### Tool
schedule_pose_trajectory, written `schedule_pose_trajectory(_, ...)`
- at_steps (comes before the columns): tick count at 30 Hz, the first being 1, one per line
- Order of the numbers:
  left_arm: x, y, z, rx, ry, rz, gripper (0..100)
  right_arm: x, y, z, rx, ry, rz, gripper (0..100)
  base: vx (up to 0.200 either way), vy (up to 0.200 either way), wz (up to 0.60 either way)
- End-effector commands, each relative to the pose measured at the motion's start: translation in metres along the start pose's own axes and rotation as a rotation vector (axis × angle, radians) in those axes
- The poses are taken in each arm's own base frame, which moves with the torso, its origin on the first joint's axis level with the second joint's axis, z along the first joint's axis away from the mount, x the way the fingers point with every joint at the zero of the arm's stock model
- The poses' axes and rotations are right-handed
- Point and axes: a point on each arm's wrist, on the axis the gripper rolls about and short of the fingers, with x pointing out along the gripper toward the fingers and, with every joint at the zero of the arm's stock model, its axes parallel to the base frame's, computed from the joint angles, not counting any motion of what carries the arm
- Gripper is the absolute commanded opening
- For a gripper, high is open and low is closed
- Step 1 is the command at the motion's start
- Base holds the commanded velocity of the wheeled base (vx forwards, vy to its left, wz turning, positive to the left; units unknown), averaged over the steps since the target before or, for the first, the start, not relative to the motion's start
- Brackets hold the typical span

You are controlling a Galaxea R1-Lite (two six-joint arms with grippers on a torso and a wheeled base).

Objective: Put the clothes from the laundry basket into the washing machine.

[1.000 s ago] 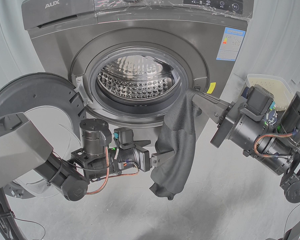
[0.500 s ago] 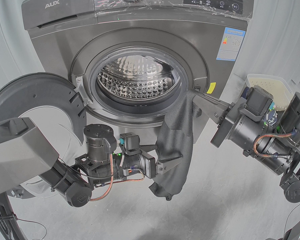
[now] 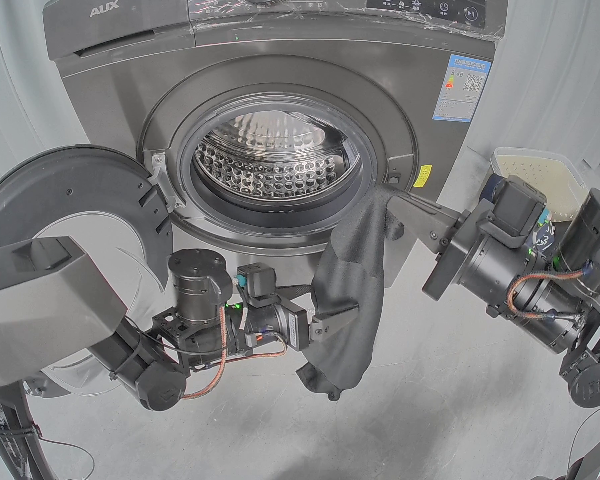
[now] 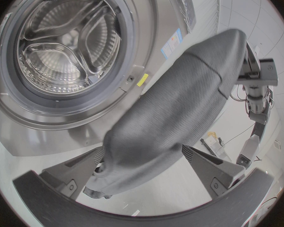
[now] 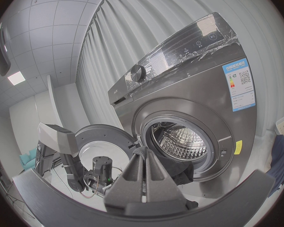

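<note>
A dark grey garment (image 3: 353,268) hangs in front of the washing machine (image 3: 273,68), below and right of the open drum (image 3: 273,155). My right gripper (image 3: 393,196) is shut on its top corner, just by the drum's lower right rim; in the right wrist view the right gripper (image 5: 144,155) has its fingers pressed together over cloth. My left gripper (image 3: 330,303) is open around the garment's lower half. In the left wrist view the garment (image 4: 180,111) lies between the spread fingers (image 4: 208,167) of the left gripper (image 4: 142,153).
The round door (image 3: 67,188) is swung open to the left, beside my left arm. A white laundry basket (image 3: 547,171) stands on the floor to the right of the machine, with a dark blue cloth (image 5: 282,161) at it. Bare grey floor lies below the garment.
My left gripper has pushed to the right, so the garment's lower part now lies between its open fingers. The right gripper has sunk slightly with the garment's top corner.
</note>
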Motion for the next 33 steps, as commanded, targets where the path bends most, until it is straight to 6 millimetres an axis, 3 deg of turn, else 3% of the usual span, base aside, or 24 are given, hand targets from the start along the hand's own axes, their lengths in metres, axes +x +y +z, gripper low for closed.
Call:
schedule_pose_trajectory(1, -0.006, 0.008, 0.001, -0.002, -0.012, 0.025, 100, -0.003, 0.0, -0.002, 0.0, 0.012, 0.001, 0, 0.0, 0.0, 0.0)
schedule_pose_trajectory(8, -0.016, 0.022, 0.003, 0.004, -0.044, 0.063, 100, -0.007, 0.0, 0.0, -0.002, 0.006, 0.002, 0, 0.0, 0.0, 0.0)
schedule_pose_trajectory(15, -0.007, 0.03, -0.005, -0.004, -0.026, 0.061, 100, -0.004, 0.003, 0.001, 0.002, 0.001, 0.011, 0, 0.0, 0.0, 0.0)
schedule_pose_trajectory(24, 0.017, 0.02, -0.01, 0.006, -0.027, 0.015, 100, 0.002, 0.003, 0.001, 0.002, -0.005, 0.015, 0, 0.0, 0.0, 0.0)
schedule_pose_trajectory(33, 0.023, 0.016, -0.003, 0.016, -0.05, -0.004, 100, 0.001, 0.003, 0.0, 0.003, -0.002, 0.016, 0, 0.0, 0.0, 0.0)
